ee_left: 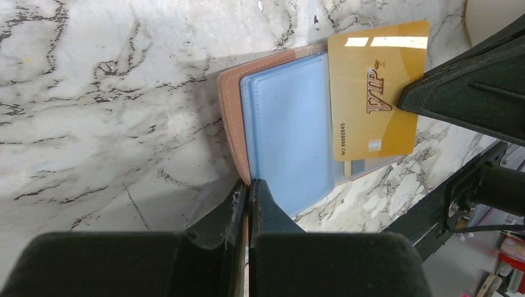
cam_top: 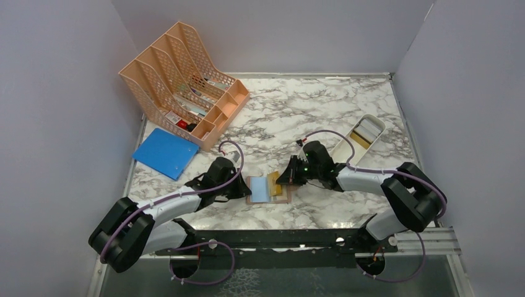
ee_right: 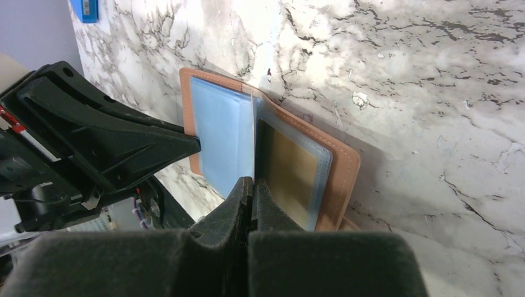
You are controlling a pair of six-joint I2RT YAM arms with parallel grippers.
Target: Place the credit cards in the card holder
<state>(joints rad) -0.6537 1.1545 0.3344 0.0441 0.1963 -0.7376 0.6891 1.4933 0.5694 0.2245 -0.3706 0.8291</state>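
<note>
1. My left gripper [ee_left: 249, 190] is pinched shut on the left edge of the card holder [ee_left: 288, 136], which lies open on the marble table [ee_left: 93, 93] between my arms.
2. My right gripper [ee_right: 252, 189] is clamped tight on the gold credit card [ee_left: 377, 86]. The card lies over the holder's right half and is still outside the clear sleeve [ee_right: 322, 170].
3. Risk: my thin pinch on the leather slips, so the holder slides with the push.
4. Risk: the card goes in skewed and jams or bends at the sleeve mouth.
5. Risk: my two grippers are near each other and could bump.
</note>
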